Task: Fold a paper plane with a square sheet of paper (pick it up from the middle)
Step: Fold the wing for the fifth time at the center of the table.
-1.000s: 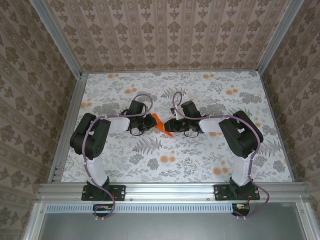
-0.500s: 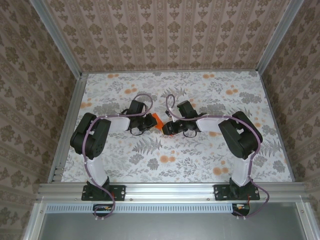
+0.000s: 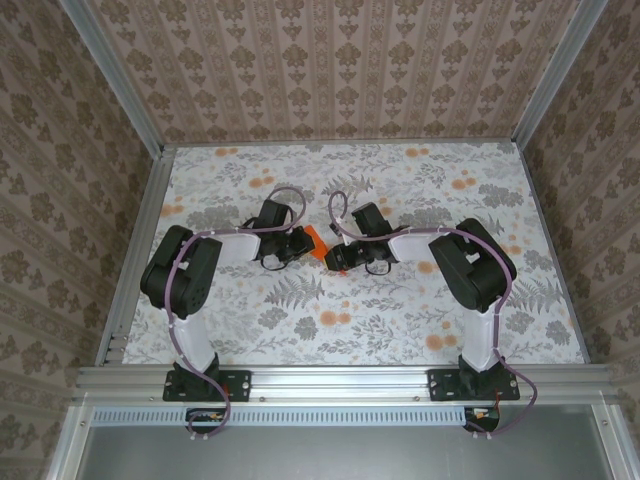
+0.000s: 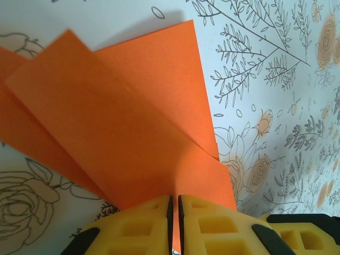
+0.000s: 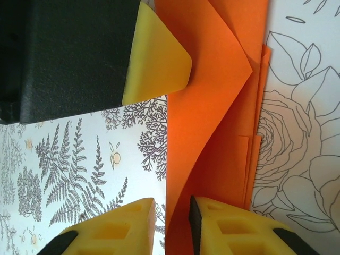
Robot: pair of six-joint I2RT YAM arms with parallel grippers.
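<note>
Orange paper, thin, in several creased layers: the item in hand.

Left gripper (image 4: 174,198): yellow pads pressed almost together on the near edge of the square sheet of paper (image 4: 133,122), which is held pinched.

Right gripper (image 5: 172,202): pads narrowly apart. One raised flap of the sheet stands on edge in the gap, close against one pad and clear of the other. It is not clamped.

Sheet: already folded smaller than a square. The flaps fan apart rather than lying flush, and one corner curls upward.

Location: middle of the table (image 3: 400,300), between the two wrists, which face each other across it in the top view.

Table: white cover printed with grey ferns and pale-orange blossoms.

Step in hand (judged): gathering the loose flap for the next crease.

Handling notes:
- The left pinch serves as the anchor and should hold firm so the lower layers cannot slide.
- The right pads should close only when the flap sits square between them.
- Edges should be matched before any pressing.
- Motion should be slow, since paper this thin buckles readily.

Risk: a flap caught off-line gives a skewed crease.
</note>
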